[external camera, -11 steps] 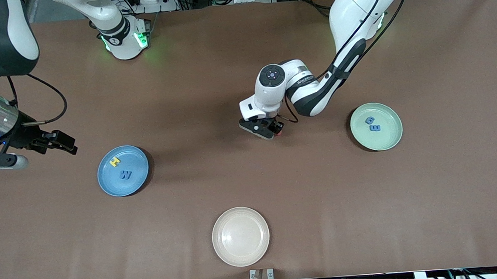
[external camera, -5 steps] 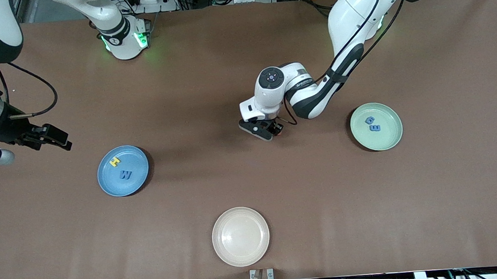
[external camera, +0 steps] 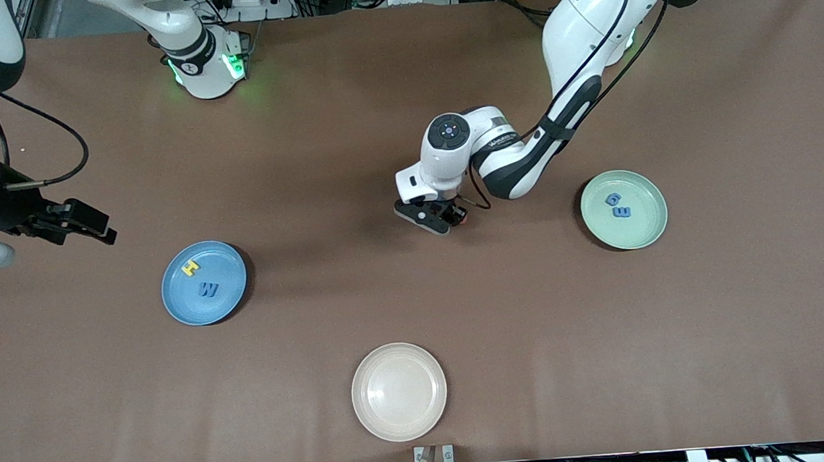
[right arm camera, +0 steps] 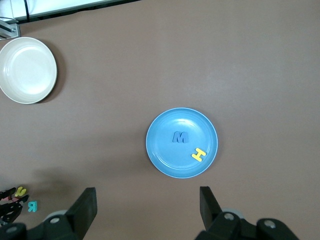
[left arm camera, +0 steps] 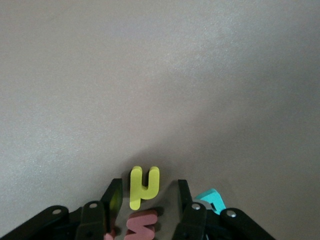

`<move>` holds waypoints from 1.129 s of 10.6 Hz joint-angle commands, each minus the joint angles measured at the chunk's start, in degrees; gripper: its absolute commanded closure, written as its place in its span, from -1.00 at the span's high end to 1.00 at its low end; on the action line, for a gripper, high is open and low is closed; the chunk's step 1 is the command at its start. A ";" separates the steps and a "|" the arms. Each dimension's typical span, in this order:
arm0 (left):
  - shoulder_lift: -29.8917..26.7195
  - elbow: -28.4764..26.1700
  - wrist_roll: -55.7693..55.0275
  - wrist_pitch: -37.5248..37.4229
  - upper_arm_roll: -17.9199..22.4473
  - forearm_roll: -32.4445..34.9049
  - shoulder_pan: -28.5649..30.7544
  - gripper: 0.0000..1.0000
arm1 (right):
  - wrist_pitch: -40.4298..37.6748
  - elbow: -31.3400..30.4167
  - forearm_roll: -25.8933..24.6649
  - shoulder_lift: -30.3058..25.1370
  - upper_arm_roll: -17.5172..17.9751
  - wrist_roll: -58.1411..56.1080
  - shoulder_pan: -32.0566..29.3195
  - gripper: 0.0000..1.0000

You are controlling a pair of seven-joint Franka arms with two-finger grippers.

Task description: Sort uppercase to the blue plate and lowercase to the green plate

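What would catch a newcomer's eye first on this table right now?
The left gripper is down at the table's middle among loose letters, its fingers around a yellow letter, with a red letter and a teal letter beside it. The blue plate holds a yellow H and blue M; the green plate holds two blue letters. The right gripper waits open near its table end.

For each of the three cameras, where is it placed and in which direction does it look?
Front view: high across the table, facing both arms' bases; shows the blue plate, green plate, cream plate.
Left wrist view: on the left arm, looking down past the left tool at a yellow letter and red letter.
Right wrist view: on the right arm, looking down past the open right tool.
Shared: front and right wrist views both show the blue plate.
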 commanded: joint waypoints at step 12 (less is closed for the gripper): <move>-2.05 1.98 2.08 -2.41 0.04 3.93 3.61 -1.00 | -6.27 1.21 -4.99 -1.75 -1.95 -3.24 -0.95 1.00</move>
